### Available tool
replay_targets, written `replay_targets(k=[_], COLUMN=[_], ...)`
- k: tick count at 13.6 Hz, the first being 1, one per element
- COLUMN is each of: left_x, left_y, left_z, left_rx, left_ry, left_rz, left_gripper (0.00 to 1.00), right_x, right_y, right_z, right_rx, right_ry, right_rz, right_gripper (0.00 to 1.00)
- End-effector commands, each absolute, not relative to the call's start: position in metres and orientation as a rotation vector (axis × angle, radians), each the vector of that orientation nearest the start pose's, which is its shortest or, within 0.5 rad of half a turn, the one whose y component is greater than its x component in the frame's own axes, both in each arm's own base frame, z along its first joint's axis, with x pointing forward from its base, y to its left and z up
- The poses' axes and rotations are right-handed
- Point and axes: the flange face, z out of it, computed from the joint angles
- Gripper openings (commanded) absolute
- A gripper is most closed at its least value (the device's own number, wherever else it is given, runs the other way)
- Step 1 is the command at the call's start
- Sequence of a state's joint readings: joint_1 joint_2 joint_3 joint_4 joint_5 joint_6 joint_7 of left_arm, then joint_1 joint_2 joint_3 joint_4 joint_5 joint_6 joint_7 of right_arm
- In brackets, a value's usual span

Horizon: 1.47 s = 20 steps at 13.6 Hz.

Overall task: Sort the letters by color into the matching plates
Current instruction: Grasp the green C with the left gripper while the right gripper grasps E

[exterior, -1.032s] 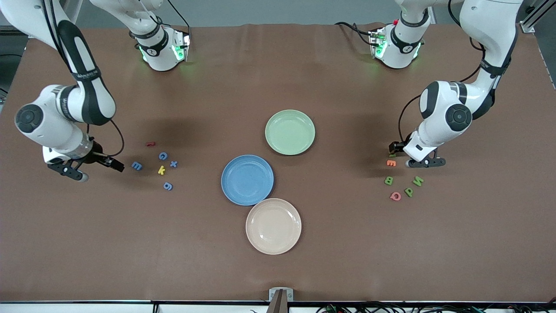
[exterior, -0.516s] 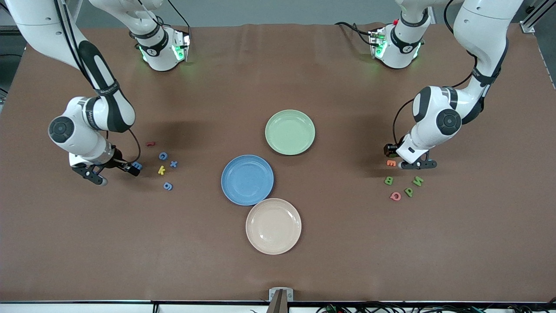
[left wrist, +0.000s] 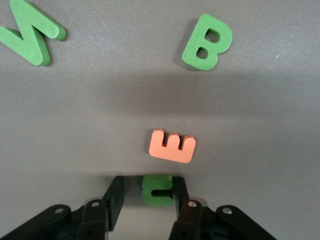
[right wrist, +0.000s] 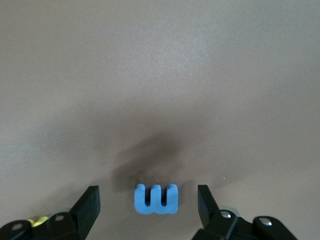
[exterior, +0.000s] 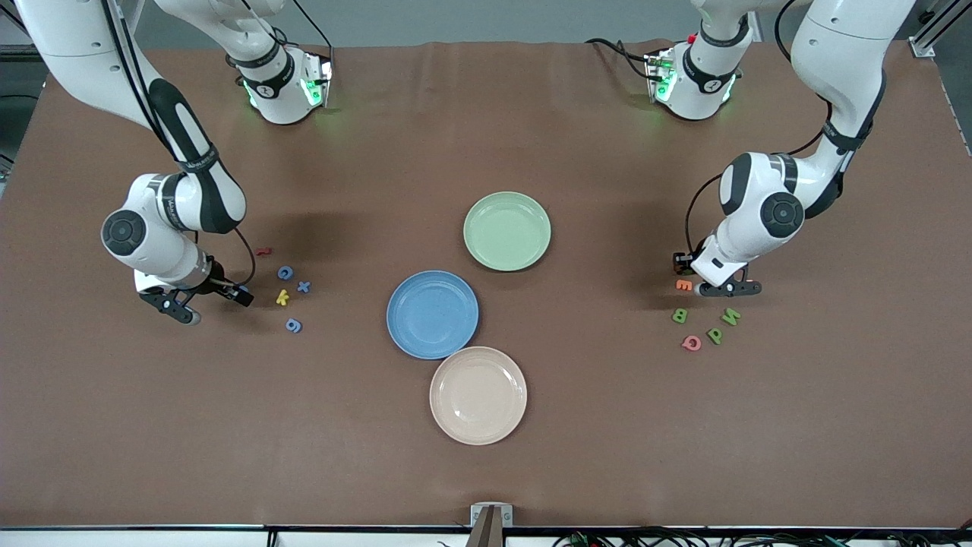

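With all three plates empty at the worktop's middle, your left gripper (left wrist: 148,200) pinches a green letter (left wrist: 157,189) at 12 o'clock of the orange letter (exterior: 683,285), while your right gripper (right wrist: 148,205) spreads wide around a blue letter (right wrist: 156,199).

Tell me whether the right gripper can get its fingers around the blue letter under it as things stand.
Probably yes. The right gripper is open, and the blue letter lies flat on the table between its fingers with a gap on each side. Nothing crowds it in the right wrist view.

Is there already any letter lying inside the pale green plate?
No, the front view shows the pale green plate bare, with nothing lying in it.
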State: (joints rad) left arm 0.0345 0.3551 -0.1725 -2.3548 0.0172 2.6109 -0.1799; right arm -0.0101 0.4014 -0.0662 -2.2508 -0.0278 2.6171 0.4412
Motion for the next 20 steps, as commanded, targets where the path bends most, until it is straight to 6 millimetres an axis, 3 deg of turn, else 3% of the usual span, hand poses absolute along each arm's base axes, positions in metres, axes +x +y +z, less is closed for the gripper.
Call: replay_targets(k=[1, 3, 5, 8, 9, 11, 13, 18, 20], left_x=[0.492, 0.492, 0.493, 0.497, 0.496, 0.491, 0.492, 0.484, 0.481], left_y=[-0.084, -0.091, -0.093, -0.095, -0.104, -0.142, -0.182, -0.259, -0.281], left_z=[0.17, 0.171, 0.171, 0.183, 0.191, 0.205, 0.217, 0.238, 0.248], left_rx=[-3.167, -3.167, -3.168, -3.17, -3.173, -3.185, -3.21, -3.208, -3.196], left_ry=[-0.032, -0.012, -0.008, 0.0, 0.019, -0.035, -0.05, -0.084, -0.131], left_rz=[0.151, 0.152, 0.147, 0.118, 0.099, 0.085, 0.061, 0.074, 0.095], left_gripper=[0.33, 0.14, 0.02, 0.01, 0.01, 0.01, 0.0, 0.0, 0.0], right_x=[0.536, 0.535, 0.535, 0.534, 0.533, 0.533, 0.532, 0.531, 0.531], right_y=[-0.044, -0.045, -0.046, -0.047, -0.048, -0.049, -0.048, -0.048, -0.047], right_z=[0.174, 0.172, 0.172, 0.171, 0.17, 0.17, 0.169, 0.167, 0.167], right_rx=[-3.11, -3.111, -3.11, -3.111, -3.111, -3.116, -3.117, -3.117, -3.118], right_ry=[0.753, 0.753, 0.753, 0.754, 0.757, 0.74, 0.736, 0.736, 0.733], right_rz=[0.047, 0.055, 0.055, 0.065, 0.067, 0.073, 0.08, 0.087, 0.087], right_gripper=[0.87, 0.87, 0.86, 0.75, 0.7, 0.6, 0.59, 0.51, 0.48])
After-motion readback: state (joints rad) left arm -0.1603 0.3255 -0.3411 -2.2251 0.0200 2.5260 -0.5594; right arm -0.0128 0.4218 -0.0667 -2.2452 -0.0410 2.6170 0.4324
